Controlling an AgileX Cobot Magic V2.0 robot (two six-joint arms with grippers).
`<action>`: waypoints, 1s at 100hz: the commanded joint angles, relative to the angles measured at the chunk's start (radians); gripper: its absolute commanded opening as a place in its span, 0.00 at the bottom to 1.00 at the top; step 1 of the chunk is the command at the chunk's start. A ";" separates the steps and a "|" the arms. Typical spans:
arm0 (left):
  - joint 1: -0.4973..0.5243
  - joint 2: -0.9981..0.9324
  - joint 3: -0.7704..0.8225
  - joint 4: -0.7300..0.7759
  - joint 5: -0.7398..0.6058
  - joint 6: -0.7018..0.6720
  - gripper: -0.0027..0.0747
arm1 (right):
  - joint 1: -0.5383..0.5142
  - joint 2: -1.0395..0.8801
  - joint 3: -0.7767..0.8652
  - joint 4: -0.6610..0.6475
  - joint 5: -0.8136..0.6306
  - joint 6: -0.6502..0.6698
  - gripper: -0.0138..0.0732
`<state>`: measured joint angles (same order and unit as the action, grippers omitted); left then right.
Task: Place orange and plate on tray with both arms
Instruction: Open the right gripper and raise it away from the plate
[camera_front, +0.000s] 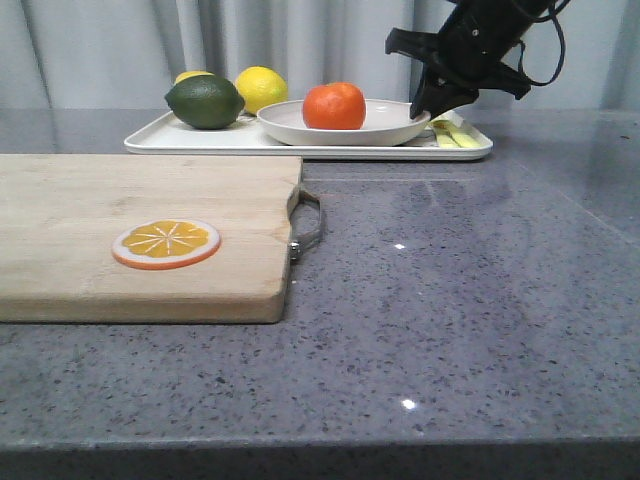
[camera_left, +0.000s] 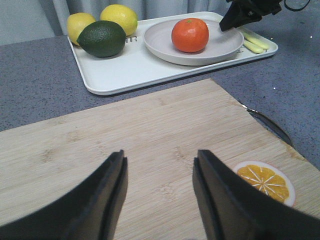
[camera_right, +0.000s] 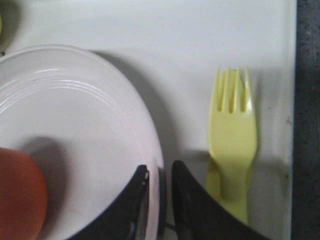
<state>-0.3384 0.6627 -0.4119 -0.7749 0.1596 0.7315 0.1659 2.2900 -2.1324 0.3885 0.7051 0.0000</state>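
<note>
A speckled grey stone tabletop (camera_front: 470, 300) is seen before pale grey curtains (camera_front: 120, 40); at its far side lies the flat rectangular white tray (camera_front: 200, 141) with a low rim, and on the tray rests the large round off-white plate (camera_front: 390, 125), in which the glossy bright orange (camera_front: 334, 106) sits; beside the plate on the same tray a dark green lime (camera_front: 205, 101) and two yellow lemons (camera_front: 261, 88) are grouped, and at the tray's other end a pale yellow plastic fork (camera_right: 231, 145) lies flat, just beside the plate; nearer the camera a light wooden cutting board (camera_front: 140, 235) with a metal handle is placed on the table, bearing a flat orange-slice disc (camera_front: 166, 243); the black right gripper (camera_right: 160, 197) is held at the plate's rim, one finger inside and one outside, opening around that rim; the black left gripper (camera_left: 159, 192) hangs over the cutting board with its fingers spread apart and nothing between them.
</note>
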 joint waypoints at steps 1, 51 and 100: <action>0.004 -0.002 -0.026 -0.020 -0.057 -0.009 0.42 | -0.004 -0.072 -0.036 0.020 -0.059 -0.005 0.47; 0.004 -0.002 -0.026 -0.020 -0.057 -0.009 0.42 | -0.052 -0.274 -0.037 0.019 0.044 -0.122 0.66; 0.004 -0.002 -0.026 -0.020 -0.057 -0.009 0.42 | -0.065 -0.722 0.202 0.019 0.126 -0.223 0.66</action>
<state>-0.3384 0.6627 -0.4119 -0.7792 0.1596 0.7315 0.1024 1.6851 -1.9912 0.3909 0.8649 -0.1875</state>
